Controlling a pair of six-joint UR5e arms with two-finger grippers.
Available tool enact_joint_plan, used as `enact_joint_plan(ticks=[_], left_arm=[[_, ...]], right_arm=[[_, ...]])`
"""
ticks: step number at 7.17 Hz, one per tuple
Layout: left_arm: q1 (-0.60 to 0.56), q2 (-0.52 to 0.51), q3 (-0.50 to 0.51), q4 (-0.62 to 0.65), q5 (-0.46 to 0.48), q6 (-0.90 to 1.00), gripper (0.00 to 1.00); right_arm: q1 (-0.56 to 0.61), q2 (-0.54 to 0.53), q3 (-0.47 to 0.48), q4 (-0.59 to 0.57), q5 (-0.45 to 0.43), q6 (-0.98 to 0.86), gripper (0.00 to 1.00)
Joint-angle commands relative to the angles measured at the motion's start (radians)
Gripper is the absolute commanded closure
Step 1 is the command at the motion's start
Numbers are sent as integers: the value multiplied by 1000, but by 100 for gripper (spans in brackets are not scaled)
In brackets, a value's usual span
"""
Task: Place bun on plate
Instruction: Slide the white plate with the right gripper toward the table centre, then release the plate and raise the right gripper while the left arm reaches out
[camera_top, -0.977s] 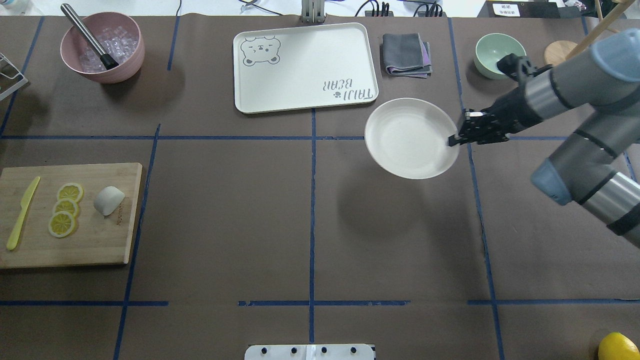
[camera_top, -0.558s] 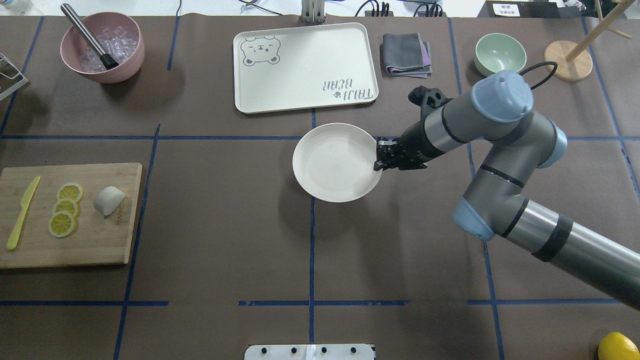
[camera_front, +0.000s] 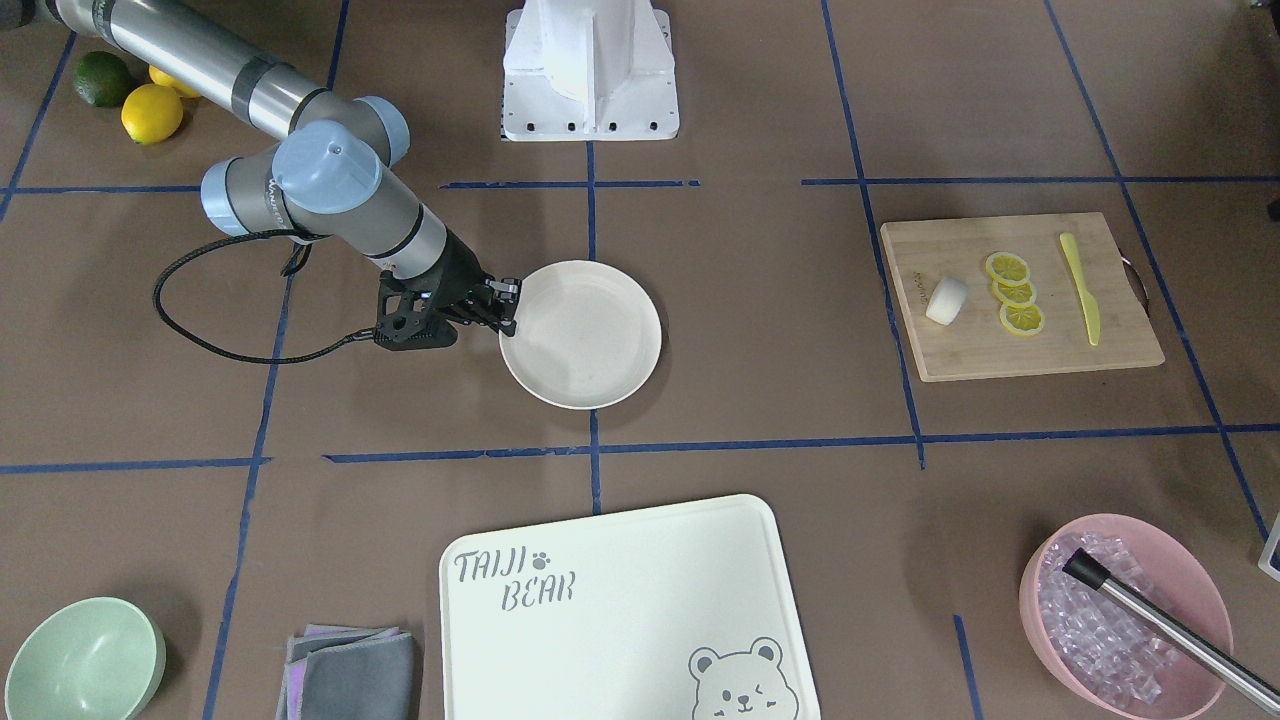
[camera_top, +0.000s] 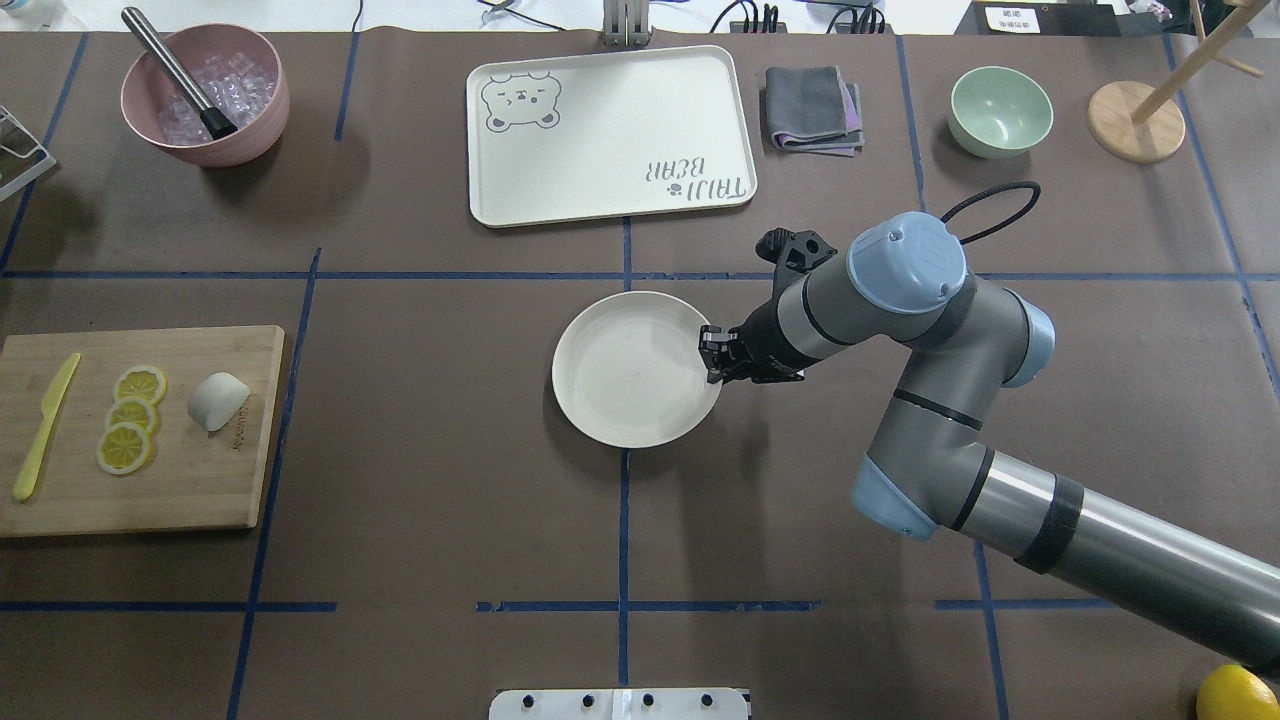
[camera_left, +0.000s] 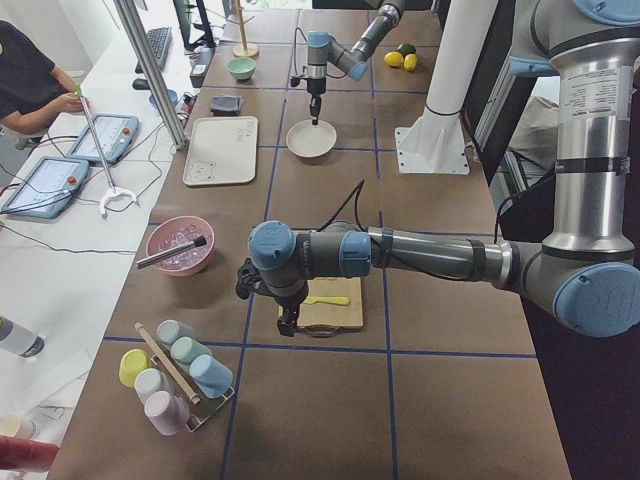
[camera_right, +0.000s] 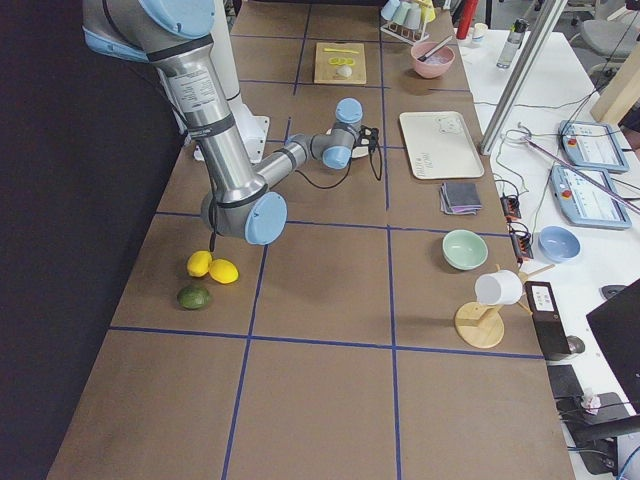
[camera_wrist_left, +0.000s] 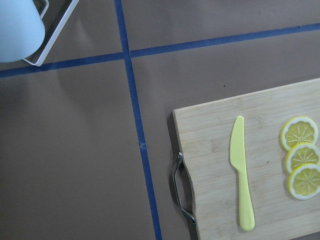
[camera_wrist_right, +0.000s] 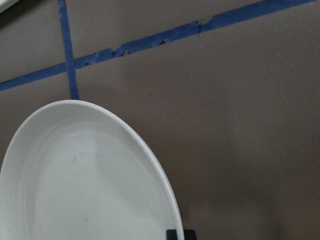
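The white bun (camera_top: 218, 400) lies on a wooden cutting board (camera_top: 200, 490) at the table's left, beside three lemon slices (camera_top: 130, 418) and a yellow knife (camera_top: 42, 425). It also shows across the table as the bun (camera_front: 946, 300). The cream plate (camera_top: 630, 372) is near the table's middle, and my right gripper (camera_top: 712, 360) is shut on its right rim. The plate (camera_wrist_right: 75, 175) fills the lower left of the right wrist view. My left gripper (camera_left: 290, 322) hangs above the board's outer end, far from the bun; I cannot tell if it is open or shut.
A bear-printed tray (camera_top: 610, 135), a folded grey cloth (camera_top: 812, 108) and a mint bowl (camera_top: 1000, 108) line the far edge. A pink bowl (camera_top: 205, 95) of ice with a metal tool stands far left. A wooden stand (camera_top: 1135, 120) is far right, a lemon (camera_top: 1235, 692) near right.
My right arm has carried the plate from the back right, leftward and toward me, to the table's middle. The bun and board have not moved.
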Motion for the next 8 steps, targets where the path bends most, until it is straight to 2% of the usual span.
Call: enact_joint_plan(ticks=[1,2,3,4,5,6,7,8], left_arm=[[0,1,-3,-2,1,4,0],[2,1,-3,-1,1,4,0],[0,2,-3,-1,3,5,0],[0,8,-1,-8,6,7,0],[0,31,-14,-28,-2,5,0],[2,41,-18,-78,-3,-1,0],[18,39,-29,-132,-23,-1,0],[128,33,-40,-222,-40,-59,0]], right_arm=[[-3,2,0,0,-4,0,46],[-3,2,6,0,-10,8,0],[6,0,16,0,-9,8,0],[73,-15,74,-6,40,6,0],[189,-71,134,-38,169,5,0],[356,-127,147,-45,324,-9,0],[479,-173,145,-46,403,-33,0],[541,-242,145,-44,419,-132,0]])
